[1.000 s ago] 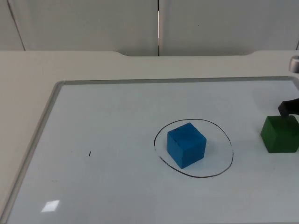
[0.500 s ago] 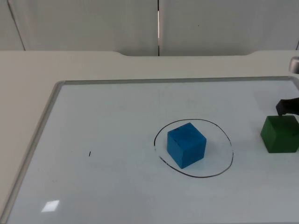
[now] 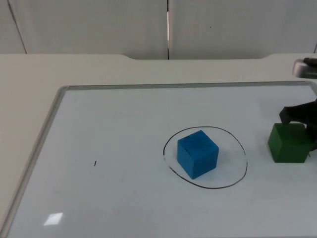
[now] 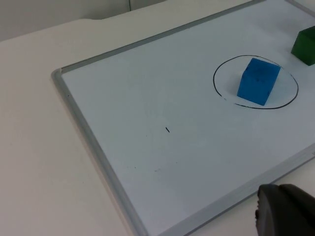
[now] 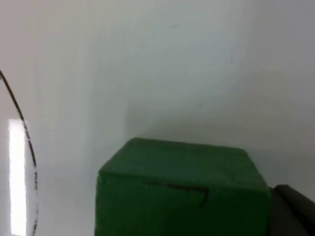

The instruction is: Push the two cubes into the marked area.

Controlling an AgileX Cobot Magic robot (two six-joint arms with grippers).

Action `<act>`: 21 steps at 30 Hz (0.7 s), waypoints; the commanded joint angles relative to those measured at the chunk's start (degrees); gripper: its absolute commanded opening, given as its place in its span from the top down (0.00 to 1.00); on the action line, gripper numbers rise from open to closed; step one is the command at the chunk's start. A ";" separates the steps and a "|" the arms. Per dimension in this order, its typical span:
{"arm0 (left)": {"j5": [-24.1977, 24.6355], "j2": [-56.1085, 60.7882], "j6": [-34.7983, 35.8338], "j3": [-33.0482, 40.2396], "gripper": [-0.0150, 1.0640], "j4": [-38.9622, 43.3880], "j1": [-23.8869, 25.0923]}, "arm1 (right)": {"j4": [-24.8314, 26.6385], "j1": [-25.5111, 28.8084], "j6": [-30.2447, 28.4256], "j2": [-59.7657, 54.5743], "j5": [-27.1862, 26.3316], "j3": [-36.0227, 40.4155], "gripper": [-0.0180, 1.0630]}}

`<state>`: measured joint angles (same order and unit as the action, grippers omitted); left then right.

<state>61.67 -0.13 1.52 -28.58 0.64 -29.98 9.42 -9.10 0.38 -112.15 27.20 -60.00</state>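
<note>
Jaws unclear: right gripper (image 3: 298,116) touches green cube (image 3: 288,143).

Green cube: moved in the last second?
Yes. The green cube has slid toward the drawn circle, narrowing the gap to its line, with the right claw at its far side. It is not inside yet.

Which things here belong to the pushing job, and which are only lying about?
Job:
- blue foam cube, inside the circle
- green foam cube, outside the circle
- black hand-drawn circle
- right pincer, at the green cube

Lying about:
- white framed board
- small black pen mark
</note>
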 commanded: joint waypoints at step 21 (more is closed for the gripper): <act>-0.07 0.13 -0.56 0.26 0.99 0.26 0.06 | 3.21 -0.90 0.20 0.34 2.02 -0.20 0.98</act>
<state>61.67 -0.13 1.08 -28.58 0.74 -29.98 12.04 -9.51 0.38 -112.15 29.59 -60.00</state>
